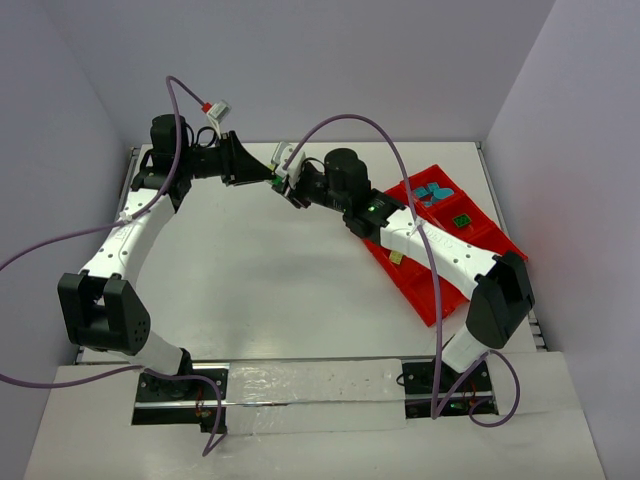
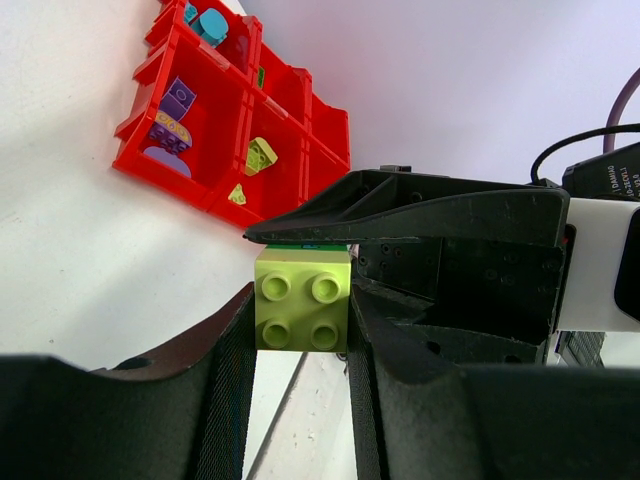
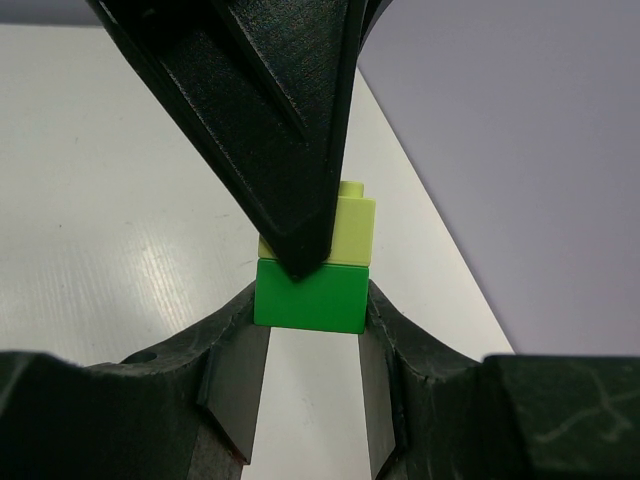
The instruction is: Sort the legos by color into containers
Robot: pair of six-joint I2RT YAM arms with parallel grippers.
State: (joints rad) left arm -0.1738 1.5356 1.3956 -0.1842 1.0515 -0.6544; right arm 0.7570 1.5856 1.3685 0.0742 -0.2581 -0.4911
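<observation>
A two-brick stack is held in the air over the back middle of the table. My left gripper is shut on the pale yellow lego, its studs facing the camera. My right gripper is shut on the green lego, which is joined to the pale yellow lego. The left gripper's fingertip hides part of the pale one. From above, the left gripper and the right gripper meet tip to tip. The red containers lie at the right.
The tray's compartments hold purple bricks, pale yellow pieces and teal bricks. From above, teal bricks and a green brick show beyond the right arm, which crosses the tray. Walls close in at the back and on both sides.
</observation>
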